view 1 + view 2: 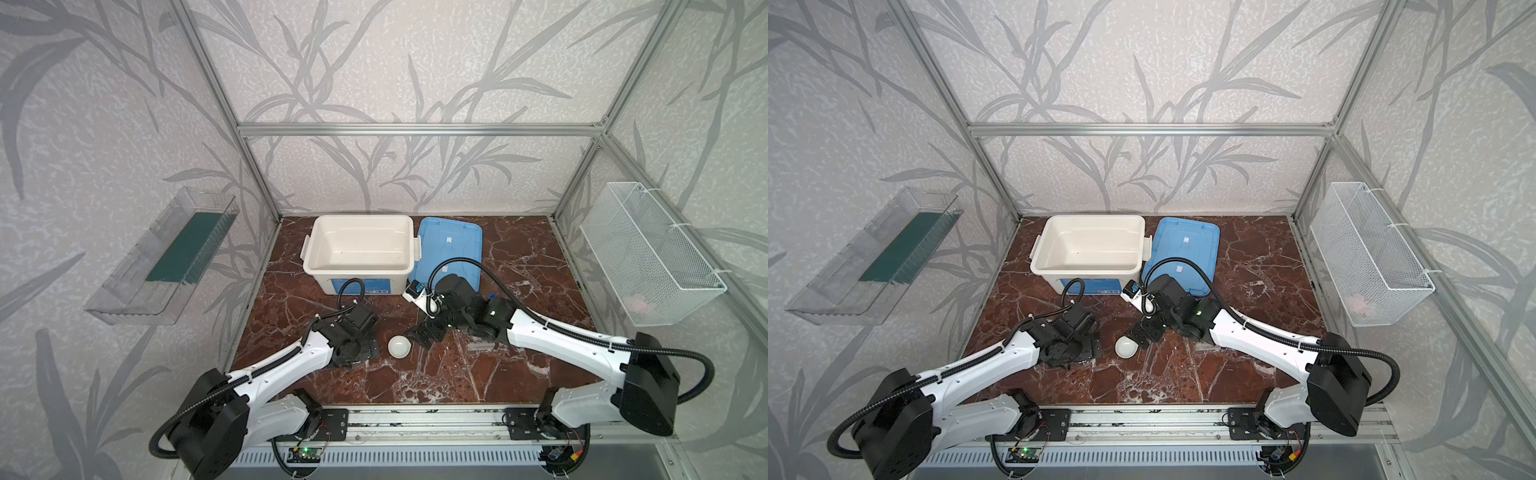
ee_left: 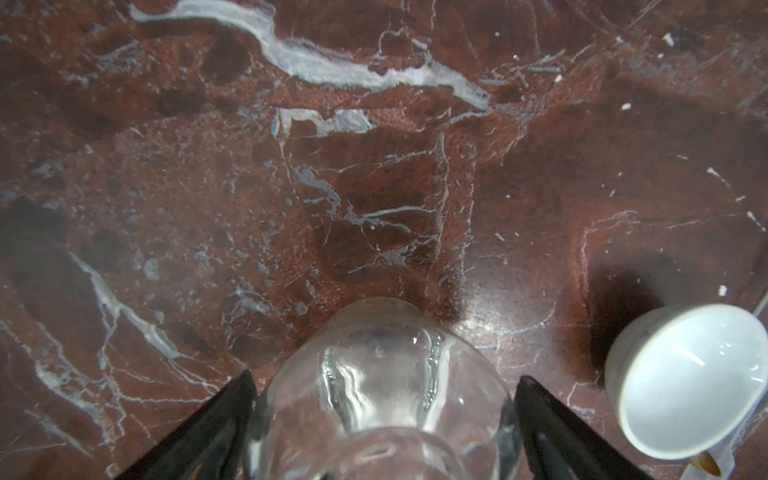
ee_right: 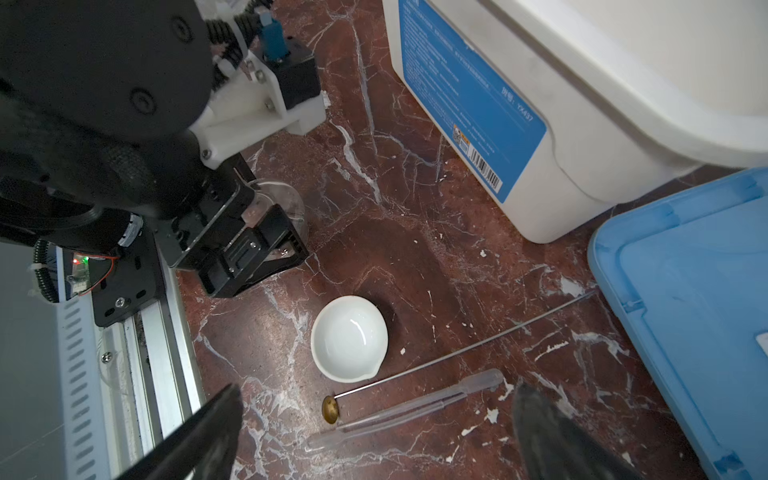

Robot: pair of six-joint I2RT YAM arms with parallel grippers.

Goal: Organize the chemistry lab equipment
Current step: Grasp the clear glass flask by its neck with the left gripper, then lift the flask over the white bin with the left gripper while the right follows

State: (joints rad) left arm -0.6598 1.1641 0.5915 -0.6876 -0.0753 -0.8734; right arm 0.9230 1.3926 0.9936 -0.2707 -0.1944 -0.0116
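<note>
Marble tabletop [image 1: 519, 257], red-brown and white-veined, across the lower middle of both top views. White box [image 1: 359, 245] at upper centre of that surface, lid off, blue label on its near wall. Blue lid [image 1: 451, 245] flat on the marble just right of the box. White mesh basket [image 1: 652, 253] on the wall at far right; clear shelf [image 1: 166, 257] with a green insert on the wall at far left. Left arm [image 1: 282, 365] rising from lower left, right arm [image 1: 561, 336] from lower right, both bent in toward centre frame.

Left gripper [image 2: 385, 376] pointed down at the marble, left of centre in both top views, jaws spread wide. Small clear glass flask [image 2: 382, 395] upright between them at bottom centre of the left wrist view, one black finger [image 2: 216, 424] close along each side; contact between fingers and glass not clear. Same flask at middle left of the right wrist view, partly behind the fingers.

Right gripper [image 3: 378, 386] well above the marble just right of centre in both top views, jaws wide apart, gripping nothing. White round dish [image 1: 400, 345] upright on the marble at centre, between the two grippers, touched by neither, a small pouring lip on its rim. Clear dropper [image 3: 407, 409] lying at bottom centre of the right wrist view, beneath the spread jaws. Thin rod [image 3: 457, 349] with a small brass spoon end, just beside the dropper and close to the dish, slanting up toward the lid at right.
</note>
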